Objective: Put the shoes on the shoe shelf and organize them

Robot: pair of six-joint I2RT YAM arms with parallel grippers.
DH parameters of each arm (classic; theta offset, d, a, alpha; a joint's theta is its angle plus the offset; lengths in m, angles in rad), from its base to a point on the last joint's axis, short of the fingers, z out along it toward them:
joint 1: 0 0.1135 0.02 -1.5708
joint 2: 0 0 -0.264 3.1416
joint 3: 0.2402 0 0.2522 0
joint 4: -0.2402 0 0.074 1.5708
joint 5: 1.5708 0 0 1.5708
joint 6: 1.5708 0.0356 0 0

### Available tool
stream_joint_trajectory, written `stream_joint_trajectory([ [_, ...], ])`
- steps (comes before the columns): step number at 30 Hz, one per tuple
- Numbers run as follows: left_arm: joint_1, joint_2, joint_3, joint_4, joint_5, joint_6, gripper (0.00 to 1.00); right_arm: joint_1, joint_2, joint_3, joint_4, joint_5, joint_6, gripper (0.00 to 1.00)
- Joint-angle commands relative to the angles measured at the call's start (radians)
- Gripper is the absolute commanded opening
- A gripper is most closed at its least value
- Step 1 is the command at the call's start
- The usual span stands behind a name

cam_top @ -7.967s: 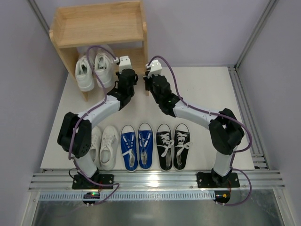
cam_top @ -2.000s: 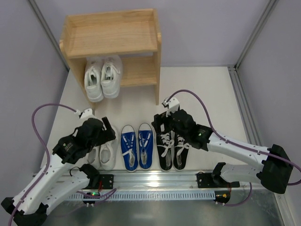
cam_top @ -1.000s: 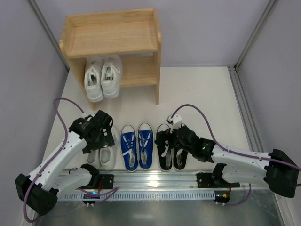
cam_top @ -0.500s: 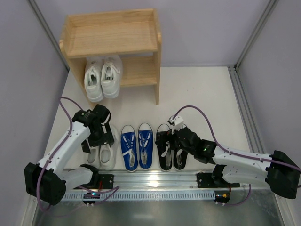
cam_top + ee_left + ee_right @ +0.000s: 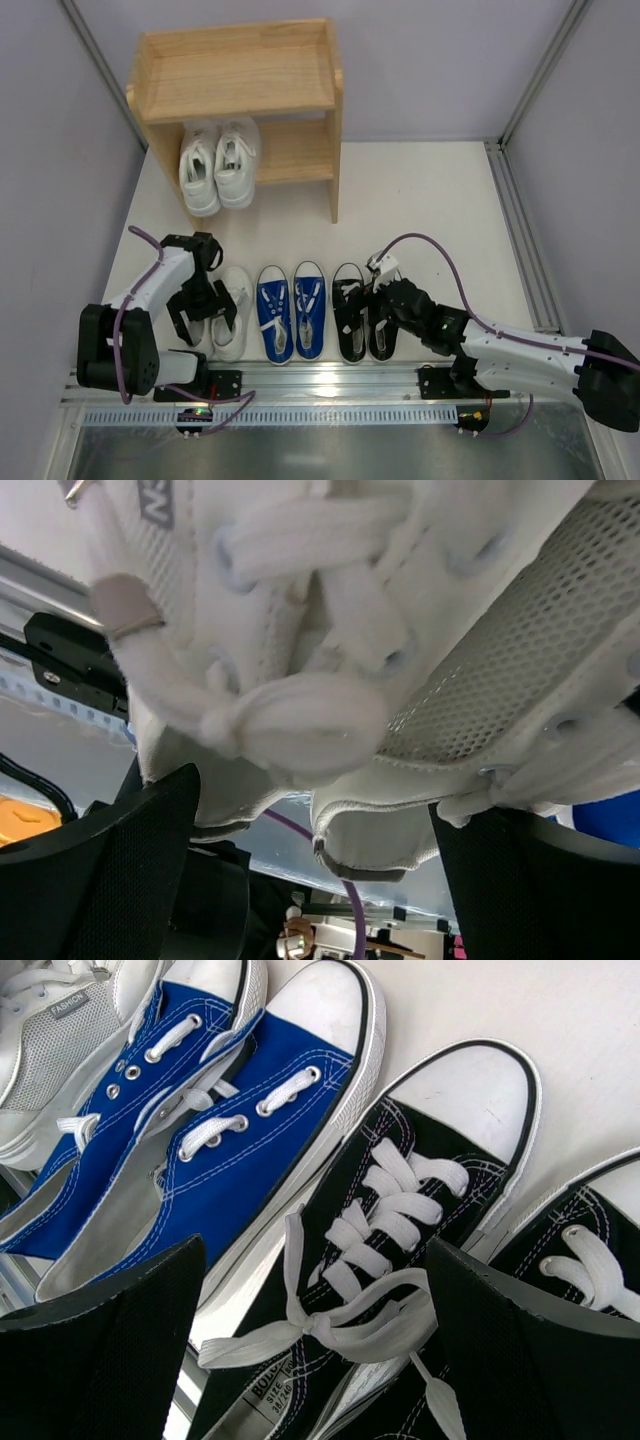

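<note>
The shoe shelf (image 5: pixel 235 75) of light wood stands at the back left, with a white pair (image 5: pixel 218 165) on its lower tier. Along the near edge lie a white pair (image 5: pixel 236 318), a blue pair (image 5: pixel 290 310) and a black pair (image 5: pixel 352 325). My left gripper (image 5: pixel 205 300) hangs low over the near white pair, open, its fingers (image 5: pixel 100 880) on either side of the white shoes (image 5: pixel 400 710). My right gripper (image 5: pixel 372 298) is open over the black pair, straddling the laced middle of the left black shoe (image 5: pixel 400 1210). The blue shoes (image 5: pixel 230 1130) lie just beside it.
An aluminium rail (image 5: pixel 330 380) runs along the near edge just behind the shoes' heels. Grey walls close in on both sides, with a metal post (image 5: pixel 535 75) at the back right. The shelf's upper tier holds nothing.
The shelf now stands further right than at first. Both arms have come back from it. The left gripper has dropped onto the near white pair, and the right has settled over the black pair.
</note>
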Motion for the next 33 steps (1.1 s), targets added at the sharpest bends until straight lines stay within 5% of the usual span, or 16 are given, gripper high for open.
stream_joint_trajectory([
  [1, 0.01, 0.024, 0.009, 0.053, 0.032, 0.016, 0.91, 0.005, -0.035, -0.024, 0.04, 0.012, 0.014, 0.91],
  [3, 0.012, 0.012, -0.001, 0.081, 0.031, 0.003, 0.84, 0.007, -0.044, -0.031, 0.035, 0.018, 0.016, 0.91],
  [6, 0.007, 0.024, -0.009, 0.128, 0.092, 0.008, 0.57, 0.007, -0.042, -0.037, 0.044, 0.021, 0.02, 0.9],
  [7, 0.003, 0.027, -0.021, 0.154, 0.119, 0.009, 0.33, 0.007, -0.033, -0.032, 0.044, 0.021, 0.019, 0.9],
  [10, -0.053, 0.023, -0.018, 0.162, 0.146, 0.02, 0.0, 0.007, -0.01, -0.014, 0.029, 0.02, 0.017, 0.88],
  [16, -0.142, -0.077, -0.04, 0.17, 0.187, -0.02, 0.0, 0.007, 0.019, 0.031, -0.008, 0.021, 0.014, 0.85],
  [23, -0.359, -0.321, 0.179, 0.027, -0.012, -0.202, 0.0, 0.007, 0.025, 0.109, -0.098, 0.078, -0.006, 0.85],
  [33, -0.491, -0.402, 0.249, 0.087, 0.265, -0.31, 0.0, 0.007, 0.07, 0.314, -0.255, 0.231, -0.061, 0.85],
])
